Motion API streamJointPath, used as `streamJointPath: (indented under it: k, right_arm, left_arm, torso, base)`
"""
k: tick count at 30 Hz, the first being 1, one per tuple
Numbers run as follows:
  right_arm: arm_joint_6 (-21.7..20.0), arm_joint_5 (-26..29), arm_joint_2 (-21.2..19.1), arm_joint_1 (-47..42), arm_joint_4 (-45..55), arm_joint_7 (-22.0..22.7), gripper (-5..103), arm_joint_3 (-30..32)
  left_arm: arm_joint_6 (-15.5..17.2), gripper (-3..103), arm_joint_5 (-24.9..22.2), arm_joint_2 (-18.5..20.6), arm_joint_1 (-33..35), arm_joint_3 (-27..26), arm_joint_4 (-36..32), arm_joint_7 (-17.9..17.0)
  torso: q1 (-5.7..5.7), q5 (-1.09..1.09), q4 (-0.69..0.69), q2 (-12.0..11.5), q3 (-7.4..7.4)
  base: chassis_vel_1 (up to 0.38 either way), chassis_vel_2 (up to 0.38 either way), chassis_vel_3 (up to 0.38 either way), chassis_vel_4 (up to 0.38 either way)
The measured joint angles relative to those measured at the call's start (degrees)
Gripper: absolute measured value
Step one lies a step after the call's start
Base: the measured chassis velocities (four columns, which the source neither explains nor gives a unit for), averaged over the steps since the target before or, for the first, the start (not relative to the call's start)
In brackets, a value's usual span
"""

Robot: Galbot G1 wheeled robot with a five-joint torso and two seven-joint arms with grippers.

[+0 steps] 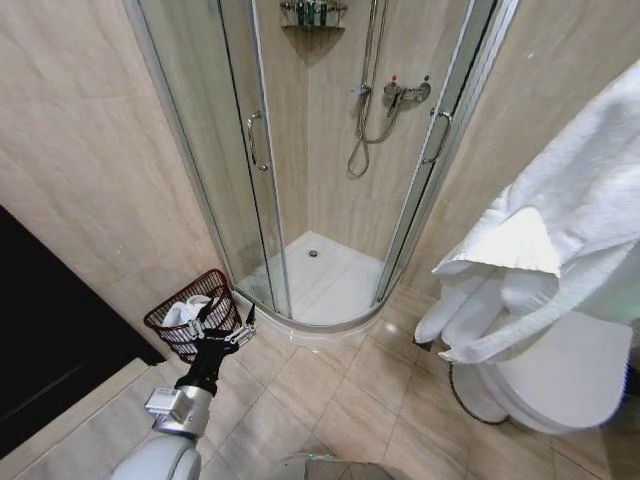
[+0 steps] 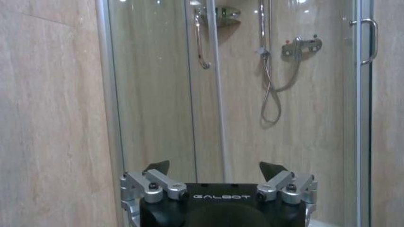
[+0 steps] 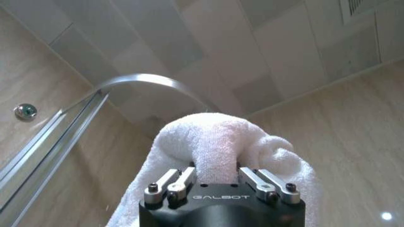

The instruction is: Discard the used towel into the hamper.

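In a tiled bathroom with a glass shower enclosure (image 1: 320, 150), the towel (image 3: 218, 142) is held clamped in the raised right gripper (image 3: 218, 182) at three o'clock, while the hamper (image 1: 192, 312) is seen low at eight o'clock, just beyond the open-jawed left gripper (image 1: 222, 325).

The towel (image 3: 215, 142) pinched in the right gripper (image 3: 215, 177) was plain white. Just beyond the black-and-silver left gripper (image 1: 226, 322), the hamper (image 1: 170, 325) was dark red-brown openwork wire.
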Motion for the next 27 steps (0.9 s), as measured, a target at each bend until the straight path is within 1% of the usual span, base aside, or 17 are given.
streamJointPath:
  k: [2,3,6,13,19,23,25,27]
  right_arm:
    - [0.0,0.0,-0.2,0.0,0.0,0.0,20,0.0]
    - [0.0,0.0,-0.2,0.0,0.0,0.0,20,0.0]
    - [0.1,0.1,-0.3,0.0,0.0,0.0,20,0.2]
    - [0.1,0.1,0.1,0.0,0.0,-0.1,20,-0.2]
    - [0.1,0.0,0.0,0.2,0.0,-0.1,20,-0.5]
    - [0.1,0.1,-0.1,0.3,0.0,-0.1,20,-0.5]
    - [0.1,0.1,0.0,0.3,0.0,-0.1,20,-0.6]
    - [0.1,0.1,0.0,0.3,0.0,-0.1,20,-0.6]
  left_arm:
    - [0.0,94,0.0,0.0,0.0,0.0,0.0,0.0]
    - [0.0,94,0.0,0.0,0.0,0.0,0.0,0.0]
    - [0.0,94,0.0,0.0,0.0,0.0,0.0,0.0]
    - [0.0,94,0.0,0.0,0.0,0.0,0.0,0.0]
    - [0.0,94,0.0,0.0,0.0,0.0,0.0,0.0]
    - [0.0,94,0.0,0.0,0.0,0.0,0.0,0.0]
    - [0.0,94,0.0,0.0,0.0,0.0,0.0,0.0]
    - [0.0,94,0.0,0.0,0.0,0.0,0.0,0.0]
  torso:
    - [0.36,-0.01,0.00,0.9,0.50]
    - [0.36,-0.01,0.00,0.9,0.50]
    - [0.83,-0.01,0.00,1.9,1.08]
    - [1.53,0.00,0.00,3.5,1.99]
    - [2.35,-0.01,0.00,5.5,3.10]
    - [2.66,-0.01,0.00,6.2,3.51]
    - [3.27,0.00,0.00,7.5,4.20]
    - [3.57,-0.01,0.00,8.2,4.57]
  base:
    - [0.000,0.000,0.000,0.000]
    - [0.000,0.000,0.000,0.000]
    - [0.000,0.000,0.000,0.000]
    - [0.000,0.000,0.000,0.000]
    - [0.000,0.000,0.000,0.000]
    - [0.000,0.000,0.000,0.000]
    - [0.000,0.000,0.000,0.000]
    - [0.000,0.000,0.000,0.000]
